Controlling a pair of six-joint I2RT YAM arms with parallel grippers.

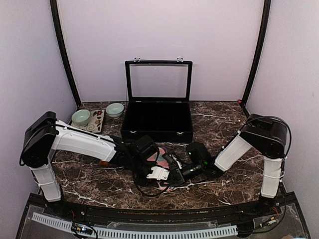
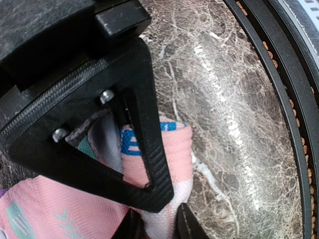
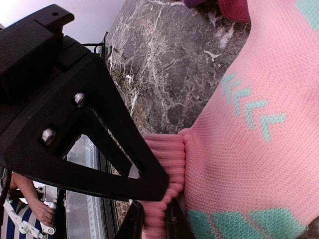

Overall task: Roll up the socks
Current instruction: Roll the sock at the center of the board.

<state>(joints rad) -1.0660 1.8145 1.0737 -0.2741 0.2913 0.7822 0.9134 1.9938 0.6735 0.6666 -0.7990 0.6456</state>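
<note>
**Dark marble desk, lilac walls: both grippers on the pink sock**

A dark, white-veined marble desk (image 1: 224, 124) sits between plain lilac walls. A black case (image 1: 158, 117) stands at the back with its glass lid raised, and pale green bowls (image 1: 80, 117) sit to its left. The arms meet low at the front centre, over the socks.

The salmon-pink sock (image 3: 259, 149) lies flat on the desk between them. The right gripper (image 3: 153, 224) is clenched on its ribbed cuff (image 3: 167, 159), with the rib bunched between the tips. The left gripper (image 2: 159, 226) has a fold of the same end of the sock, by a blue-and-white patch, pinched between narrowly set fingers. The maroon sock (image 3: 234, 9) shows only as a corner at the pink one's far edge, so I cannot tell how it lies.

Handling, as a judgement: the knit looks light, limp and stretchy, and not fragile. It should sag and slide on the polished stone rather than hold a shape. The thicker cuff looks the surest hold, and a roll would need one end pinned.

Count: two socks, two grippers, two bowls, one case.
</note>
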